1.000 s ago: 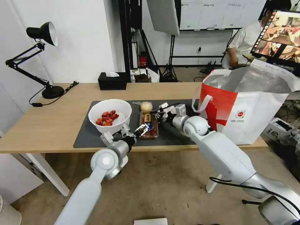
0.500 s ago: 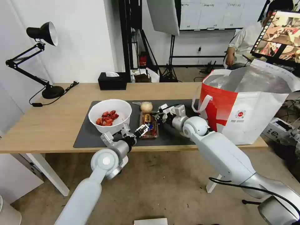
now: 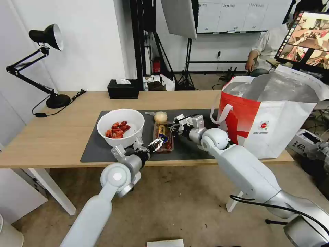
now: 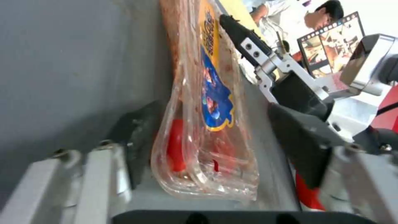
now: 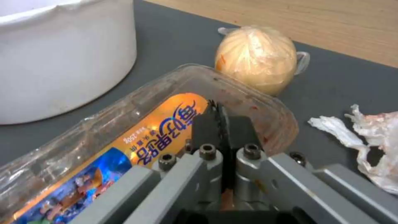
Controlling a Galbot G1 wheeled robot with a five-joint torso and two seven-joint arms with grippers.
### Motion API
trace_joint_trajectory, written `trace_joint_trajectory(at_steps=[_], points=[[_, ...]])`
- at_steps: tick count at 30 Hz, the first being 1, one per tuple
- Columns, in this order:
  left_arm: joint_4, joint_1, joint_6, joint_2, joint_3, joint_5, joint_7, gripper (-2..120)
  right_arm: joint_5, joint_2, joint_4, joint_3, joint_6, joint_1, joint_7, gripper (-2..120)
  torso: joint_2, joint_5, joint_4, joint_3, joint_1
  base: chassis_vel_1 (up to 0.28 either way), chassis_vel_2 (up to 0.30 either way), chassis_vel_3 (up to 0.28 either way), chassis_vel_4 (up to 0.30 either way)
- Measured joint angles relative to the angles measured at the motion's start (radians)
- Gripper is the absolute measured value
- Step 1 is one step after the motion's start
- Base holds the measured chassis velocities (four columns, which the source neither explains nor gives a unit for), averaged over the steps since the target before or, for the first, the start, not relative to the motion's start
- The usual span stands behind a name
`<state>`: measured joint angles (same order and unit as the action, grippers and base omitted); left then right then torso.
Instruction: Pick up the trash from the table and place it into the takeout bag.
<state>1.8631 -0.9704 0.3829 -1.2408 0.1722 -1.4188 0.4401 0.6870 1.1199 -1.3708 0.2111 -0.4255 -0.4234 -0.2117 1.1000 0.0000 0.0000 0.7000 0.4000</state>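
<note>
Straddling the clear clamshell tray [image 4: 203, 124] with my left gripper [image 3: 157, 142], jaws spread — right gripper [image 3: 175, 126] pressed together beside it; next: pinch, lift toward takeout bag [image 3: 274, 116].

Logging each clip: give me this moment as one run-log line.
left gripper: open, straddling clamshell tray near end | right gripper: shut, at tray's far end | tray: on mat | takeout bag: open at table's right

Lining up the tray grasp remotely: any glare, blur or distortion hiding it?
Left wrist view: clamshell tray sharp though its clear plastic glints, left gripper's fingers close and soft. Right wrist view: tray label readable, right gripper crisp. Head view: edges bowed, takeout bag foil shiny.
</note>
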Motion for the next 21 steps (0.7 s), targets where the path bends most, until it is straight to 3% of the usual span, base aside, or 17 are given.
trace_joint_trajectory(at_steps=[10, 16, 17, 21], points=[[-0.001, 0.006, 0.000, 0.001, 0.006, -0.006, 0.001, 27, 0.002, -0.005, -0.011, -0.001, 0.000, -0.003, 0.001, 0, 0.000, 0.0000, 0.0000, 0.000, 0.000, 0.000, 0.000, 0.000, 0.000], [-0.001, 0.002, 0.000, 0.004, 0.009, -0.008, 0.001, 9, 0.005, -0.012, -0.020, -0.002, 0.000, -0.006, 0.003, 0, 0.000, 0.0000, 0.0000, 0.000, 0.000, 0.000, 0.000, 0.000, 0.000], [0.001, -0.003, 0.000, 0.002, 0.010, -0.008, 0.001, 1, 0.005, -0.013, -0.022, -0.003, 0.001, -0.007, 0.003, 0, 0.000, 0.0000, 0.0000, 0.000, 0.000, 0.000, 0.000, 0.000, 0.000], [0.003, -0.008, 0.000, 0.000, 0.009, -0.008, 0.001, 0, 0.005, -0.014, -0.025, -0.003, 0.001, -0.008, 0.003, 0, 0.000, 0.0000, 0.0000, 0.000, 0.000, 0.000, 0.000, 0.000, 0.000]])
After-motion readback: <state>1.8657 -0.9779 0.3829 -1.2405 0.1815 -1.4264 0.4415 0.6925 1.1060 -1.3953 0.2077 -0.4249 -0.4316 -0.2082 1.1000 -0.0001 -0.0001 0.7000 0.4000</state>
